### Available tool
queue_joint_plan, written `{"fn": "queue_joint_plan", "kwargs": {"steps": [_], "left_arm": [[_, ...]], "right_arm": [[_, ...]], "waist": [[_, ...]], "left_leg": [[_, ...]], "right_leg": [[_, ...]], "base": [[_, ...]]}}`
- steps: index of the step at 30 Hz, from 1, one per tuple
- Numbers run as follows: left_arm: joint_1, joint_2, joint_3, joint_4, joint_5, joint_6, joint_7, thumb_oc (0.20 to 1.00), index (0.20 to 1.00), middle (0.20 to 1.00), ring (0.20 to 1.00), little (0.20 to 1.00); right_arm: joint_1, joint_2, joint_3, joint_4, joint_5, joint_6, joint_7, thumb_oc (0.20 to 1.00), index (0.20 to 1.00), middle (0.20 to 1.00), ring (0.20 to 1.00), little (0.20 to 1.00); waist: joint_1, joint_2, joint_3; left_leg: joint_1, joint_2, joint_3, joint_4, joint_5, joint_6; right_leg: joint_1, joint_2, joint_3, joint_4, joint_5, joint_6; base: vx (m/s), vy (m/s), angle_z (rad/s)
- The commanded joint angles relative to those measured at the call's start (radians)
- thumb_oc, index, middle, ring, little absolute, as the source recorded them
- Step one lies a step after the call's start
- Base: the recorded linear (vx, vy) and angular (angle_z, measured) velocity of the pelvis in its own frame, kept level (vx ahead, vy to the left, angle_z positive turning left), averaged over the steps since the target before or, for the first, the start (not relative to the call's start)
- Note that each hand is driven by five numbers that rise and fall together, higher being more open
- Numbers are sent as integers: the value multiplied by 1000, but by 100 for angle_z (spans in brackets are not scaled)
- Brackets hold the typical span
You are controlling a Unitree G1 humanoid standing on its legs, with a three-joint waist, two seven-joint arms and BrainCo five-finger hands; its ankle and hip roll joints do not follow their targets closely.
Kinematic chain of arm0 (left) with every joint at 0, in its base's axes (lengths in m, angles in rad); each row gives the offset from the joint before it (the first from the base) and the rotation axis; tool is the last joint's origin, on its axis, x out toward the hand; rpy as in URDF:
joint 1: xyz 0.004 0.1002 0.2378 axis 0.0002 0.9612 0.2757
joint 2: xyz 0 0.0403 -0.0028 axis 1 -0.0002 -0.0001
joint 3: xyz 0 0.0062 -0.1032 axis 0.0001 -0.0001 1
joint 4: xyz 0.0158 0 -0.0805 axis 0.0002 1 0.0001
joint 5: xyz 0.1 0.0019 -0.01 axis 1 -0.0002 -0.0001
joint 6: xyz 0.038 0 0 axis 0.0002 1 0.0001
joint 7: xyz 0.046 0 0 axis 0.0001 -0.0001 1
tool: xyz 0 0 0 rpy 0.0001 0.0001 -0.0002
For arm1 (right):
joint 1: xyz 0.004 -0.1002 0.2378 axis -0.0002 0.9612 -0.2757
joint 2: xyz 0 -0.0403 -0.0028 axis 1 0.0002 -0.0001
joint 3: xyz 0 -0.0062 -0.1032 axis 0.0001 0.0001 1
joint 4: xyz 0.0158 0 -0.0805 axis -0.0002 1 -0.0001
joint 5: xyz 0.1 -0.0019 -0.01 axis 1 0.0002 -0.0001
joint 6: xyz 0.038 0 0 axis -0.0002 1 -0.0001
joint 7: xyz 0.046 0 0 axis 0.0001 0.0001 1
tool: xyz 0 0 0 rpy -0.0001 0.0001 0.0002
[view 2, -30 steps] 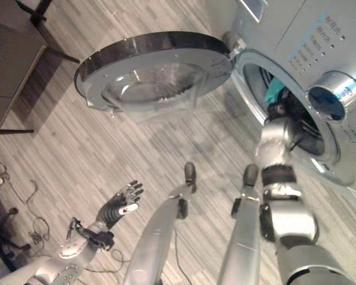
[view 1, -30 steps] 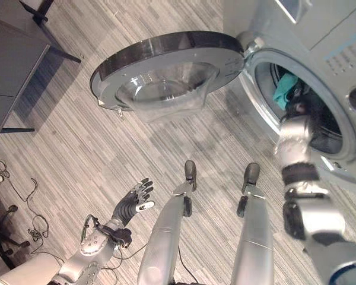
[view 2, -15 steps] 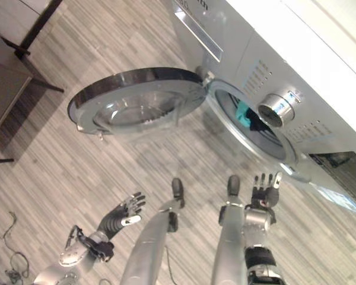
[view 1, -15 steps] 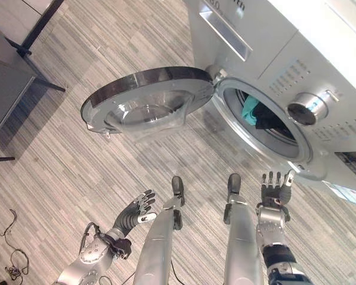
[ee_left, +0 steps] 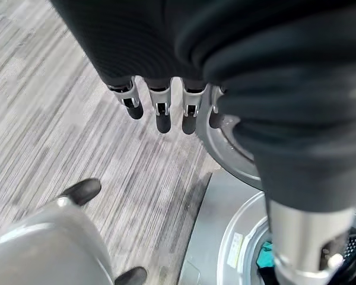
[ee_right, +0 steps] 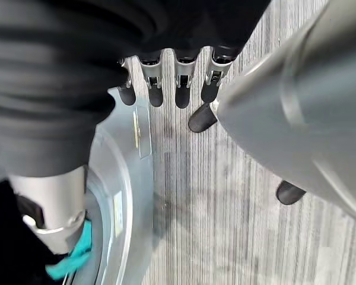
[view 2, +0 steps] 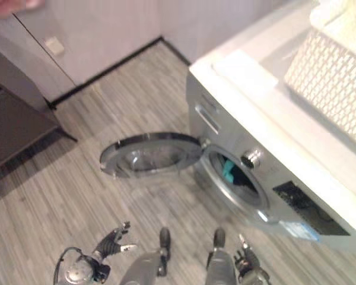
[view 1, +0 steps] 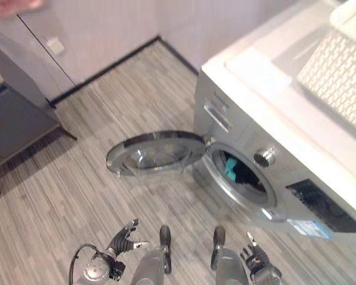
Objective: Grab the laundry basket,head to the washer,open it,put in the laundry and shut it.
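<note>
Grey plank floor (view 1: 65, 178) below me. The washer (view 1: 267, 136) stands at two o'clock, its door (view 1: 157, 153) swung wide toward eleven, teal laundry (view 1: 231, 169) already in the drum. My left hand (view 1: 123, 234) and right hand (view 1: 255, 256) hang empty, fingers relaxed; closing the door looks next.

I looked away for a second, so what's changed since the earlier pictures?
The right hand has come out of the washer drum and moved away, open and empty. The view has also pulled back. Unchanged: the door hangs open, teal laundry lies inside, the left hand is open.
</note>
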Motion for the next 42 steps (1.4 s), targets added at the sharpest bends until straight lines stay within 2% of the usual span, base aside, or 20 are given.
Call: {"fn": "queue_joint_plan", "kwargs": {"steps": [1,9,11,13,15,18,20,21,22,23,27,28,30,33,34,35,39,40,41,42], "left_arm": [[3,-13,14,-35,67,-17,47,1000,1000,1000,1000,1000],[-107,-127,-30,200,187,5,106,1000,1000,1000,1000,1000],[-127,-162,-23,264,171,9,128,1000,1000,1000,1000,1000],[-144,-182,-12,295,136,7,150,1000,1000,1000,1000,1000],[-194,-191,-7,333,78,11,174,1000,1000,1000,1000,1000],[-193,-187,1,334,47,6,178,1000,1000,1000,1000,1000],[-185,-187,6,331,26,5,175,1000,1000,1000,1000,1000],[-177,-187,10,328,16,5,172,1000,1000,1000,1000,1000],[-154,-195,26,315,-17,1,167,1000,1000,1000,1000,1000],[-143,-200,24,310,-29,2,159,1000,1000,1000,1000,1000],[-127,-220,2,292,-54,4,151,1000,1000,1000,1000,1000],[-135,-228,-15,270,-70,7,144,1000,1000,1000,1000,1000],[-143,-229,-33,228,-77,5,137,1000,1000,1000,1000,1000],[-148,-224,-45,197,-69,6,132,1000,1000,1000,1000,1000],[-146,-222,-46,183,-65,5,130,1000,1000,1000,1000,1000],[-136,-220,-45,158,-69,11,126,1000,1000,1000,1000,1000],[-119,-225,-39,135,-48,8,130,1000,1000,1000,1000,1000],[-119,-226,-40,135,-47,8,130,1000,1000,1000,1000,1000],[-118,-229,-55,135,-33,9,124,1000,1000,1000,1000,1000],[-128,-227,-65,138,-17,11,123,1000,1000,1000,1000,1000]], "right_arm": [[15,-19,-22,-25,-73,1,-14,1000,1000,1000,1000,1000],[36,6,-70,40,-96,15,-18,1000,1000,1000,1000,1000],[47,17,-47,44,-138,10,-29,1000,1000,1000,1000,1000],[37,22,-12,46,-174,12,-38,1000,1000,1000,1000,1000],[-7,33,32,70,-212,7,-51,1000,1000,1000,1000,1000],[-35,41,59,107,-232,4,-46,1000,1000,1000,1000,1000],[-47,41,69,122,-245,8,-47,1000,1000,1000,1000,1000],[-51,44,68,129,-249,10,-48,1000,1000,1000,1000,1000],[-74,49,77,142,-260,6,-56,1000,1000,1000,1000,1000],[-80,49,84,145,-263,6,-58,1000,1000,1000,1000,1000],[-91,41,92,142,-267,-2,-69,1000,1000,1000,1000,1000],[-89,25,92,138,-269,-8,-76,1000,1000,1000,1000,1000],[-91,11,88,128,-263,-13,-87,1000,1000,1000,1000,1000],[-88,2,90,117,-256,-14,-87,1000,1000,1000,1000,1000],[-84,-1,93,113,-259,-13,-88,1000,1000,1000,1000,1000],[-76,-4,99,119,-270,-8,-85,1000,1000,1000,1000,1000],[-63,-5,87,151,-283,-3,-84,1000,1000,1000,1000,1000],[-63,-5,87,151,-283,-3,-84,1000,1000,1000,1000,1000],[-47,-5,57,176,-275,-5,-85,1000,1000,1000,1000,1000],[-36,-11,36,184,-272,-8,-89,1000,1000,1000,1000,1000]], "waist": [[-7,11,49],[-43,5,-60],[-43,11,-90],[-36,21,-82],[-23,40,-58],[-3,39,-69],[7,31,-75],[20,21,-86],[64,1,-99],[80,-5,-110],[102,-13,-97],[96,-8,-71],[85,-9,-36],[72,-28,-13],[62,-38,-8],[56,-48,-7],[59,-22,-54],[59,-21,-54],[34,5,-87],[20,13,-90]], "left_leg": [[60,-24,-30,-14,-46,24],[282,-46,9,-146,-55,37],[346,-57,26,-206,-49,42],[364,-46,34,-208,-45,51],[359,-25,54,-190,-27,59],[336,-20,59,-188,2,65],[325,-23,53,-185,12,64],[315,-26,50,-184,17,60],[277,-21,64,-178,33,46],[258,-15,68,-178,43,41],[197,3,63,-165,93,13],[133,18,54,-138,134,-17],[81,34,63,-62,139,-42],[55,57,69,58,93,-42],[59,87,82,104,70,-37],[84,131,47,162,47,-34],[243,201,-136,2,73,-64],[249,203,-136,-7,76,-65],[313,235,-134,-122,79,-87],[318,243,-103,-144,94,-103]], "right_leg": [[98,56,-35,-18,-40,-22],[264,36,-9,-93,10,27],[288,29,11,-130,44,48],[274,33,25,-106,48,53],[282,65,-14,51,-52,25],[304,110,-21,186,-102,12],[326,135,-1,191,-114,8],[358,142,4,159,-134,4],[430,124,-21,31,-165,-8],[443,126,-21,-28,-165,-18],[483,151,-22,-153,-171,-45],[478,175,-35,-182,-174,-62],[464,179,-57,-194,-165,-76],[448,156,-77,-192,-149,-84],[437,142,-87,-187,-139,-87],[426,126,-86,-182,-125,-86],[415,132,-44,-219,-113,-57],[418,133,-45,-221,-112,-58],[432,137,-45,-245,-113,-51],[438,128,-55,-247,-111,-48]], "base": [[58,54,5],[47,89,-13],[19,62,-31],[-137,8,-44],[-279,25,-37],[-222,-39,-15],[-133,-74,-23],[-199,-170,-3],[-258,-220,-5],[-301,-243,-33],[-219,-137,-18],[-444,-188,49],[-403,-117,67],[-216,-22,37],[-268,29,11],[-175,81,-7],[34,115,-36],[141,153,-55],[87,186,-27],[93,263,5]]}}
